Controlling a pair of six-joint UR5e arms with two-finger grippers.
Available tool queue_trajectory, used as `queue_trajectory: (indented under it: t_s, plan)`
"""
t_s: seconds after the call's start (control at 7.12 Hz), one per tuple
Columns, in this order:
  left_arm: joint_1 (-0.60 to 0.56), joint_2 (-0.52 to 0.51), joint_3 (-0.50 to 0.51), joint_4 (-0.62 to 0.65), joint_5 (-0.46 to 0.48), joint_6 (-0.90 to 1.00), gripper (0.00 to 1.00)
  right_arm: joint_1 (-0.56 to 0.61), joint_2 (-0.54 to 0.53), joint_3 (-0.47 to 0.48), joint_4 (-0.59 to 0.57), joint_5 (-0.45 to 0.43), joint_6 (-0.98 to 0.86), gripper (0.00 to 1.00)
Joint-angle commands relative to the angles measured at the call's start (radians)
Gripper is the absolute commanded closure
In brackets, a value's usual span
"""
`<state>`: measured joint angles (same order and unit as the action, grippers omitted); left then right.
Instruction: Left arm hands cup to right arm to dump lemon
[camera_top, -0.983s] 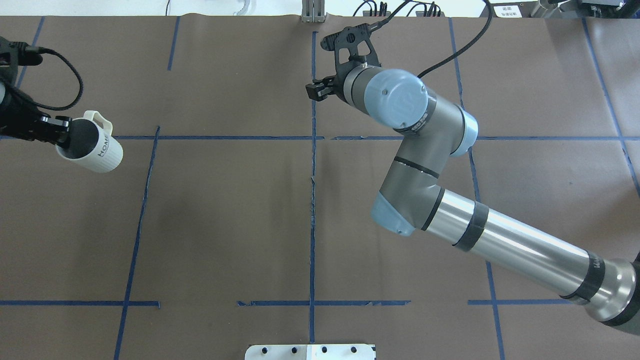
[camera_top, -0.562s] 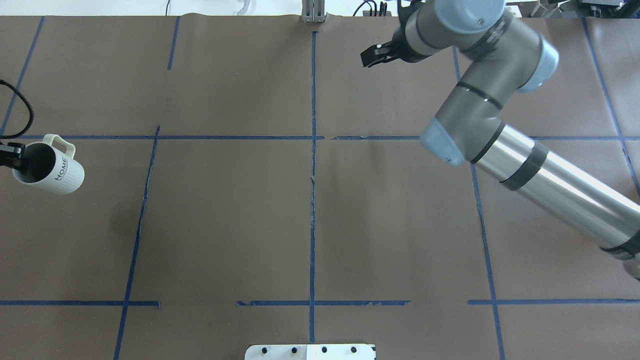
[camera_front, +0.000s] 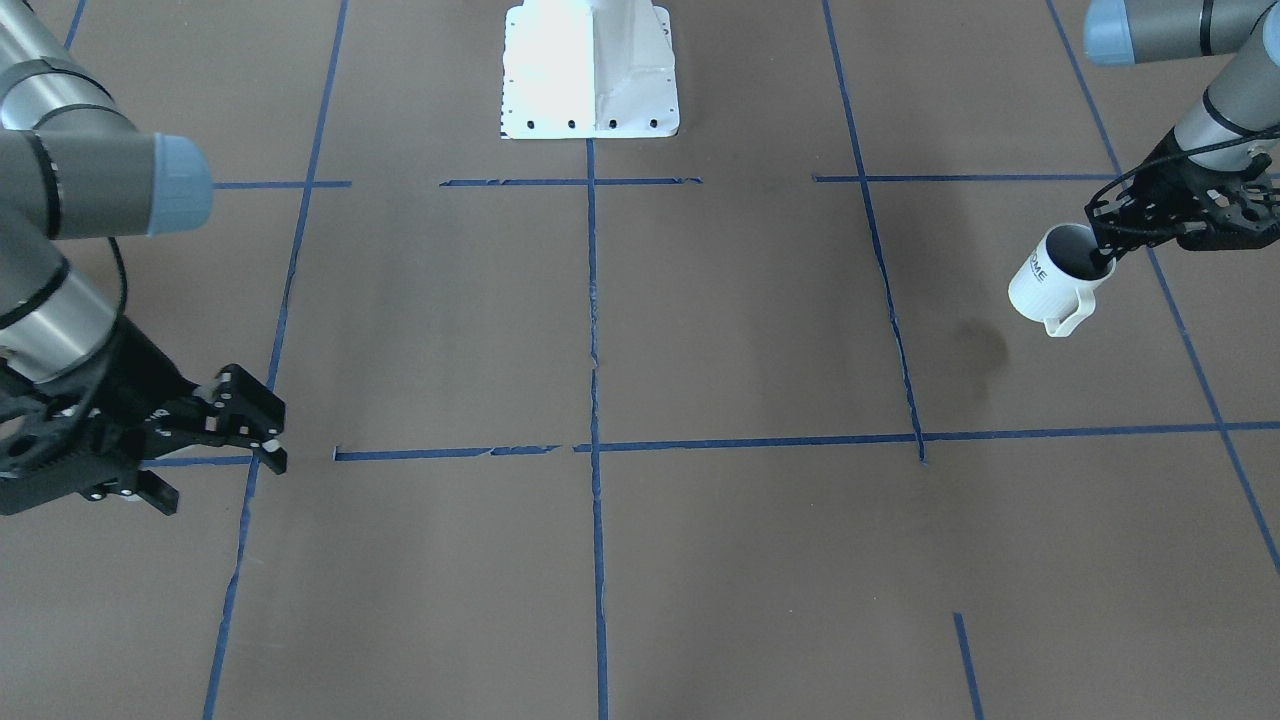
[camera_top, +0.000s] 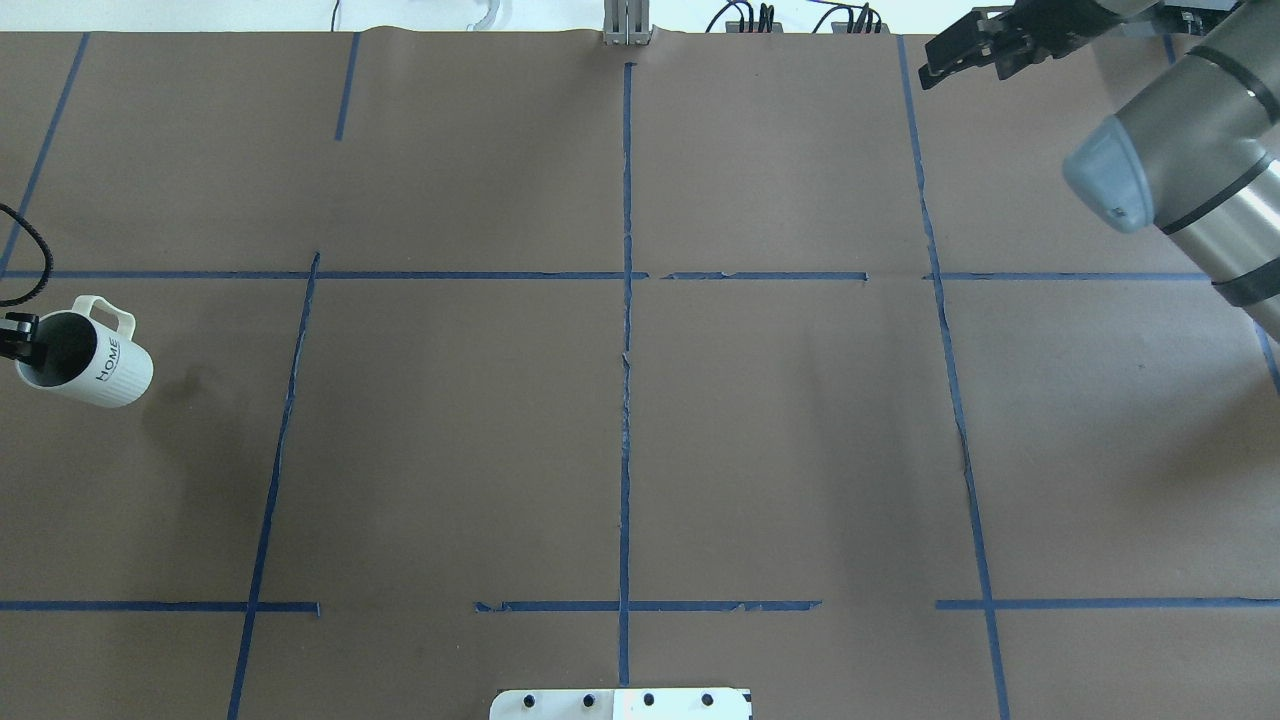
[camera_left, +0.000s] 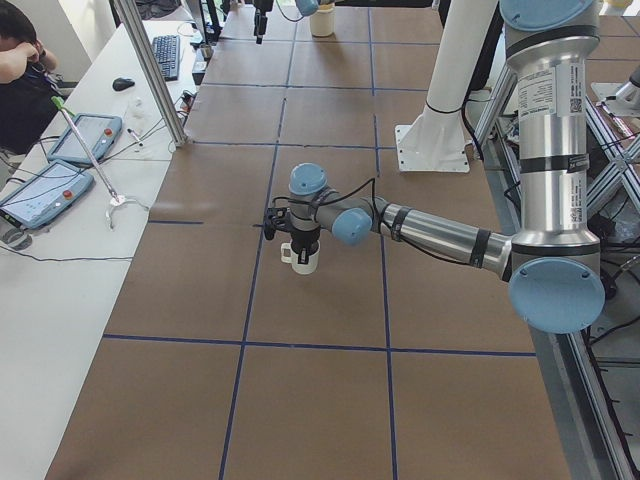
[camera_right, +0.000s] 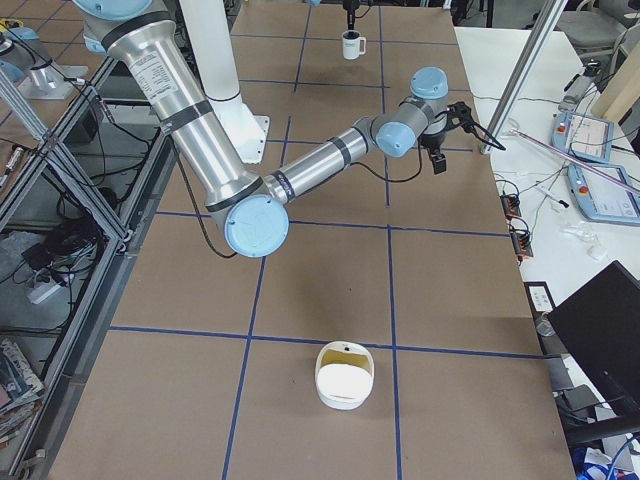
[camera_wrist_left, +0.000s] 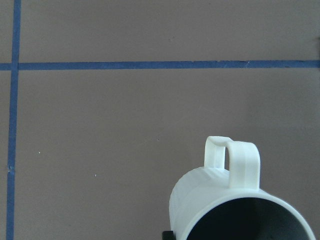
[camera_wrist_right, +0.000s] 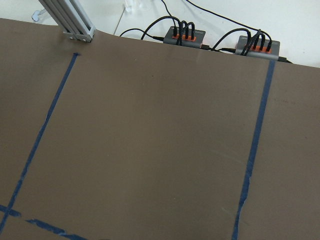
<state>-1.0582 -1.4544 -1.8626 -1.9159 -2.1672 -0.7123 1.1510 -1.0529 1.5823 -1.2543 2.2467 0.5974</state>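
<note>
The cup (camera_top: 95, 355), a white ribbed mug with "HOME" on its side, hangs slightly tilted above the table's far left edge. It also shows in the front view (camera_front: 1050, 280), the left side view (camera_left: 304, 259) and the left wrist view (camera_wrist_left: 220, 200). My left gripper (camera_front: 1100, 257) is shut on the cup's rim, a quarter turn round from the handle. The cup's inside looks dark, and the lemon is not visible in any view. My right gripper (camera_top: 932, 60) is open and empty, above the table's far right corner; it also shows in the front view (camera_front: 222, 482).
Brown table cover with blue tape lines. A white stand's base plate (camera_top: 620, 703) sits at the near middle edge. A white bowl-like container (camera_right: 345, 375) stands at the table's right end. A side table with tablets (camera_left: 60, 165) and a person lies beyond the far edge.
The left gripper has carried the cup left and a little nearer the robot. The right arm has swung from the table's middle to the far right corner, its gripper still open.
</note>
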Motion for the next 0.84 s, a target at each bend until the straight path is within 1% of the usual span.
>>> queue_trajectory:
  t_s: [0.0, 0.14, 0.28, 0.56, 0.7]
  plan:
    - [0.003, -0.009, 0.037, -0.02, 0.0, -0.001, 1.0, 0.053, -0.083, 0.021, -0.022, 0.03, -0.17, 0.0]
    - [0.004, -0.012, 0.046, -0.02, 0.0, 0.0, 0.98, 0.055, -0.116, 0.047, -0.022, 0.03, -0.182, 0.0]
    - [0.004, -0.012, 0.059, -0.022, 0.0, 0.004, 0.96, 0.056, -0.124, 0.056, -0.02, 0.03, -0.183, 0.0]
    - [0.006, -0.014, 0.063, -0.022, 0.0, 0.004, 0.94, 0.055, -0.145, 0.076, -0.02, 0.03, -0.183, 0.0]
    - [0.006, -0.021, 0.065, -0.025, 0.0, 0.002, 0.91, 0.055, -0.153, 0.084, -0.02, 0.028, -0.183, 0.0]
